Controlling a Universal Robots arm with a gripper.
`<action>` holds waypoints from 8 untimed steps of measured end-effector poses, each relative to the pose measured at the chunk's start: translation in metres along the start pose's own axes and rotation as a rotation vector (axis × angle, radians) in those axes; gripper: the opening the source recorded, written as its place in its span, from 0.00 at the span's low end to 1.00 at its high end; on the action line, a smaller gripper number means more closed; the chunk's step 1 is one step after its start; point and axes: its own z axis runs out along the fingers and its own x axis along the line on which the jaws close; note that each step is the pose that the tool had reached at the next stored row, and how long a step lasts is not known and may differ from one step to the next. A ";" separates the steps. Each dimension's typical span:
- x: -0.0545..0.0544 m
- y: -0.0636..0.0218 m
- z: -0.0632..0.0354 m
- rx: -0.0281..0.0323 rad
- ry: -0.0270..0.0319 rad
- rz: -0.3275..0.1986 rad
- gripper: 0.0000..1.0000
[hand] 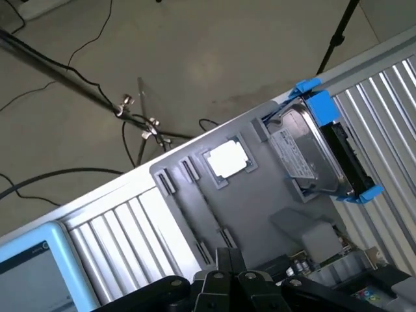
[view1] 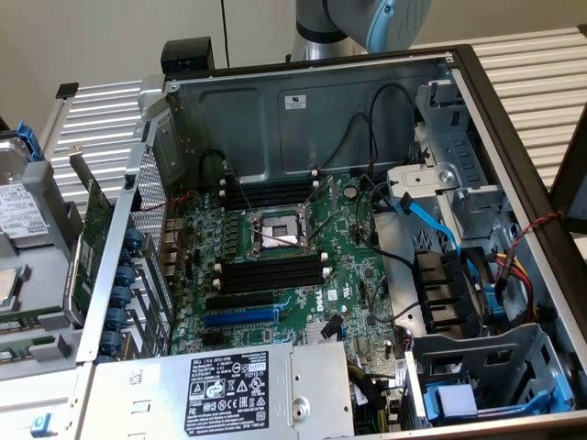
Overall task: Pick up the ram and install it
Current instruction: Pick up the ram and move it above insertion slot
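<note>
Black angular gripper (hand: 226,260), fingers pressed together on nothing, above a grey moulded tray (hand: 260,198), slim green ram (view1: 32,322) in the tray's end away from the silver hard drive (hand: 305,153), beside the sheet-metal case (view1: 275,115)

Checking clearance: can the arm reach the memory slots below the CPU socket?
Probably yes: the case lies open, the memory slots look empty, and no cable crosses them.

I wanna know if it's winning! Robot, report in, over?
Pincer shut, near the tray. Slots empty, ram not in yet. Nothing blocking the slots.
</note>
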 end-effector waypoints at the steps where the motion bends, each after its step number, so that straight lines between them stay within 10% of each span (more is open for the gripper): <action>1: 0.000 0.0000 0.0000 -0.0002 0.0010 -0.018 0.11; 8: 0.000 0.0000 0.0001 -0.0017 0.0077 -0.146 0.11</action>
